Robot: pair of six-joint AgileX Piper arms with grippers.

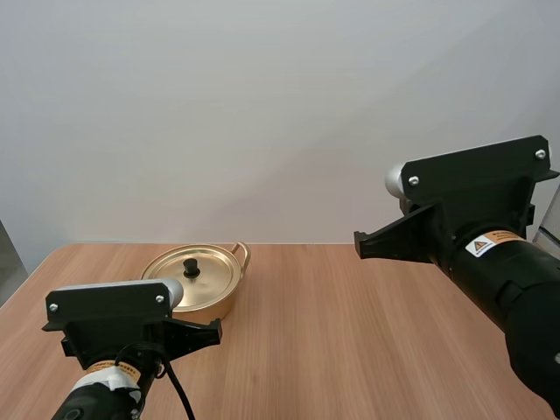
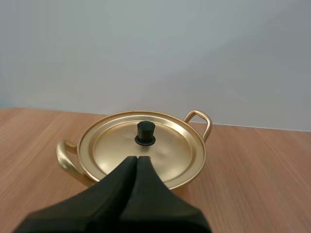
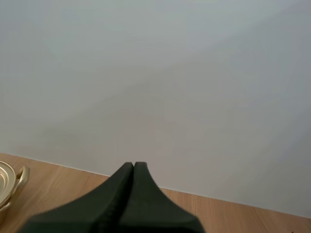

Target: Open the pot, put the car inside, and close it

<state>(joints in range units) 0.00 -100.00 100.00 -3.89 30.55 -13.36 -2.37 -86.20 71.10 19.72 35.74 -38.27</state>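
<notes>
The light-brown wooden table [image 1: 350,332] spans the whole width of the high view, in front of a plain pale wall. The black right arm [image 1: 490,245] is raised well above the table at the right side, far from anything on the boards. The black left arm [image 1: 114,324] sits low at the near left, just in front of the pot.

The round, shallow golden metal pot [image 1: 217,306] stands upright on the left half of the table, toward the far edge. Its flat golden lid [image 2: 165,150] is on, seated evenly inside the rim all the way round. Two golden loop handles stick out from opposite sides of the pot: one [image 2: 201,121] on the far right, the other [image 2: 65,158] on the near left as seen from the left wrist. A small black knob [image 2: 145,133] stands upright at the lid's centre.

The left pincer [image 2: 137,158] is clenched on nothing, its two black fingers lying together as one dark wedge. The tips point at the lid just short of the knob and hang in the air in front of the pot, short of the lid. The right pincer [image 3: 133,164] is likewise clenched and empty, a single wedge held high over bare boards, with the pot's handle off to its side and well apart from it.
</notes>
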